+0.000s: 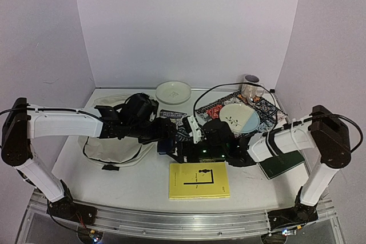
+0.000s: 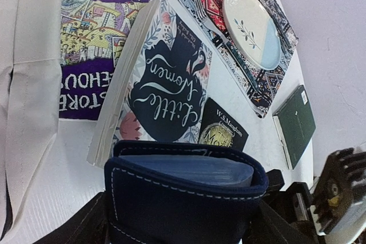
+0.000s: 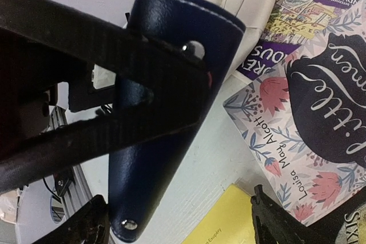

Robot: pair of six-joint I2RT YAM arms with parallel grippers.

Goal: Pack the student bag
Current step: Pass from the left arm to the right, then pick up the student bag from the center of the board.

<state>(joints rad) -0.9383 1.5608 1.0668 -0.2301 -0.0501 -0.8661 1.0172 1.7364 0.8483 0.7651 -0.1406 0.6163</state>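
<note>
Student bag (image 1: 111,146), from overhead — soft cream fabric, slumped on the worktop (image 1: 143,182) left of centre, under the left arm (image 1: 63,123), the nearer one. Left wrist view: left tool (image 2: 180,224) clamped on a stitched navy leather case (image 2: 171,198), bag off to its left. Right wrist view — right tool (image 3: 183,218), fingers apart, straddling that case's riveted end, not gripping.

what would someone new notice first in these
A navy stitched case clamped in the left hand hangs over the middle of the table. Beside it lie a floral Little Women book and a purple book, with the cream student bag at the left. At the right, a white-and-blue plate sits on a patterned placemat.
</note>
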